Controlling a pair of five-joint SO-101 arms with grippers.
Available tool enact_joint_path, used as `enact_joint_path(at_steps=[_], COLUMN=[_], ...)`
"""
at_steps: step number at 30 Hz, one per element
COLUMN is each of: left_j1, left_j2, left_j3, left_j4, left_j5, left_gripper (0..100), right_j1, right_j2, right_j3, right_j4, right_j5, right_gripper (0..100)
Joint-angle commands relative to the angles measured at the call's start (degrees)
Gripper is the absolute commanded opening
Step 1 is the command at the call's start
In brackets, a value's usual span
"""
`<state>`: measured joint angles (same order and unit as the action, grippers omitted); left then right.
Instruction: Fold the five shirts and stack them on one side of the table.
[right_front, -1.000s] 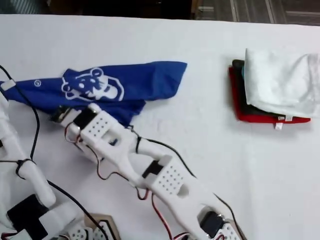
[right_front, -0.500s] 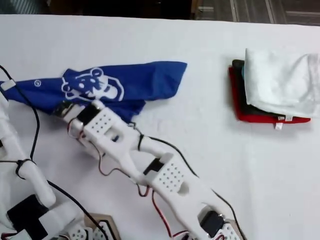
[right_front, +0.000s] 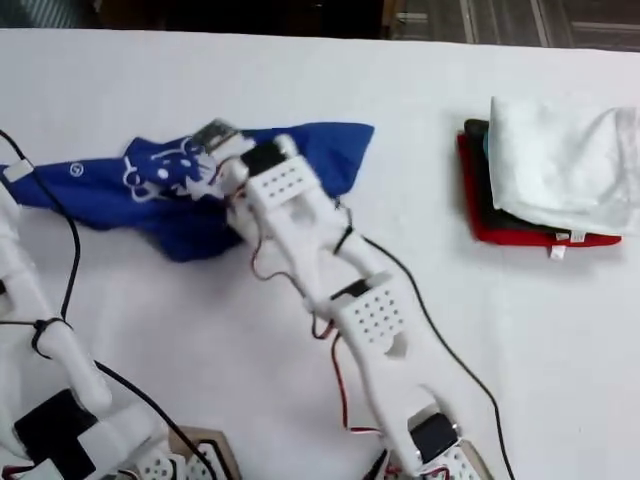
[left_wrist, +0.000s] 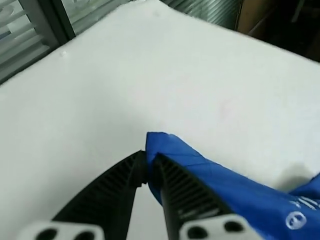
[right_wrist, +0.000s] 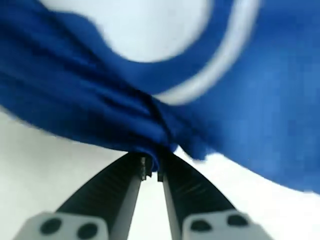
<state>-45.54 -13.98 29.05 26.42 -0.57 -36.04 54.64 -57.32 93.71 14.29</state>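
Observation:
A blue shirt (right_front: 170, 190) with a white bear print lies crumpled across the left half of the white table (right_front: 300, 70). My right gripper (right_front: 222, 150) sits over the shirt's middle, shut on a fold of the blue cloth (right_wrist: 125, 125) that bunches between its fingers (right_wrist: 180, 185). My left gripper (left_wrist: 149, 162) is at the table's far left edge, shut on a corner of the same blue shirt (left_wrist: 210, 180). A stack of folded shirts (right_front: 545, 175), white on top of dark and red ones, rests at the right side.
Cables (right_front: 50, 230) run along the left arm near the table's left edge. A bare stretch of table (right_front: 520, 340) lies in front of the folded stack. Window blinds (left_wrist: 30, 25) stand beyond the table's edge in the left wrist view.
My right arm swung away from the near edge toward the far side, dragging the shirt's lower fold up over the bear print. The left arm and the stack stayed put.

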Motion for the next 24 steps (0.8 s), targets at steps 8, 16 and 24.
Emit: enact_joint_path(at_steps=[8, 16, 24], left_j1=[12.66, 18.2, 26.9], left_j2=[-0.97, -0.97, -0.97], left_j3=[-6.81, -28.44, -48.22], left_j4=[23.74, 44.84, 63.65], left_j5=[0.44, -3.87, -11.78], left_gripper=[3, 3, 3], right_j1=[8.57, 19.82, 25.54], right_j2=[-18.07, -31.08, -45.23], right_j3=[-18.81, -23.12, -28.31], right_j4=[7.16, 7.25, 7.25], right_j5=[2.29, 2.37, 2.37], right_gripper=[2.0, 2.0, 2.0])
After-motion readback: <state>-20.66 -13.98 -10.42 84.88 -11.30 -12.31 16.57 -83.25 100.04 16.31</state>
